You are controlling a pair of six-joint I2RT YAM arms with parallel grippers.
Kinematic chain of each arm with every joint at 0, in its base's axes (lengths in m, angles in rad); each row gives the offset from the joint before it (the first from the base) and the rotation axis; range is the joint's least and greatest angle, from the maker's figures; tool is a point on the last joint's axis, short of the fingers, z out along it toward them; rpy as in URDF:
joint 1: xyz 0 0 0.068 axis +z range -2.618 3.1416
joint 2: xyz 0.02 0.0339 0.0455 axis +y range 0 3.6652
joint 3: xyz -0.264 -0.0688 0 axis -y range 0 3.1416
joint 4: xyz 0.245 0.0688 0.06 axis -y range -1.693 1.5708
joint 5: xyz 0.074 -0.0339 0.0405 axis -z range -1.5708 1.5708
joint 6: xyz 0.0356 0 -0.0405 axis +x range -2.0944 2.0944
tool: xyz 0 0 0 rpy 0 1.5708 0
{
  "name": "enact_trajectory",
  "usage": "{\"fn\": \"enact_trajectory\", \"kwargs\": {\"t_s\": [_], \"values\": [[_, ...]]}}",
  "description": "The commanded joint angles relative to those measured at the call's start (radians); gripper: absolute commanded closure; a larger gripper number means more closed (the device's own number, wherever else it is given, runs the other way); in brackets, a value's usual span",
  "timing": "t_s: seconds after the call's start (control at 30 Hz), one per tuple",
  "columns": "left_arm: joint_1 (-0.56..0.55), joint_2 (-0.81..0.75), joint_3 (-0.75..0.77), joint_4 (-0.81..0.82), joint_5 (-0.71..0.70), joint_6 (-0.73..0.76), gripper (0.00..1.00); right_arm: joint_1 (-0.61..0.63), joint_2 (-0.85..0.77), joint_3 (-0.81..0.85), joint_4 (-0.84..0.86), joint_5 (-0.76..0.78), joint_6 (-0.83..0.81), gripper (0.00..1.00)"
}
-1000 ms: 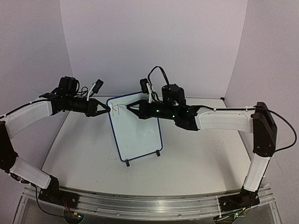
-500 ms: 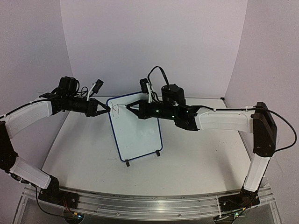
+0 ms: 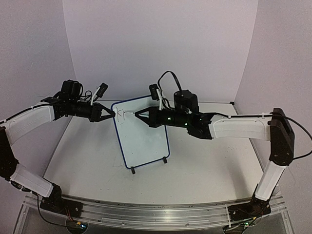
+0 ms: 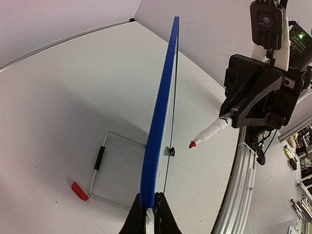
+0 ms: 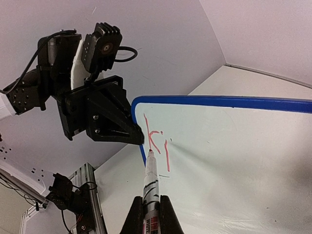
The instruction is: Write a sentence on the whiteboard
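Note:
The whiteboard [image 3: 142, 136] stands upright on two black feet, blue-framed. My left gripper [image 3: 111, 115] is shut on its upper left edge; the left wrist view shows the fingertips [image 4: 150, 210] pinching the blue frame [image 4: 159, 141]. My right gripper [image 3: 138, 115] is shut on a white marker [image 3: 128, 115] with a red tip [image 4: 192, 144], held a little off the board face. In the right wrist view the marker [image 5: 151, 178] points at red letters "ki" [image 5: 158, 141] near the board's top left corner, beside the left gripper [image 5: 139, 138]. The sentence shows only these letters.
A red marker cap [image 4: 80, 190] lies on the table behind the board. A thin wire frame with a black grip [image 4: 100, 158] lies flat near it. The aluminium rail [image 3: 156, 214] runs along the near edge. White walls enclose the back and sides.
My right gripper with the marker has shifted slightly right and down, drawing back from the board. The left gripper and the board have not moved.

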Motion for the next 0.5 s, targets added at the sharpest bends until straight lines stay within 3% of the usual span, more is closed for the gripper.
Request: {"fn": "enact_trajectory", "kwargs": {"t_s": [0.0, 0.47], "values": [[-0.008, -0.009, -0.002, -0.041, -0.035, 0.048, 1.00, -0.002, -0.024, 0.003, 0.017, 0.034, -0.012, 1.00], [-0.012, -0.008, 0.001, -0.044, -0.035, 0.051, 1.00, -0.012, 0.029, 0.065, -0.020, 0.055, -0.012, 1.00]]}}
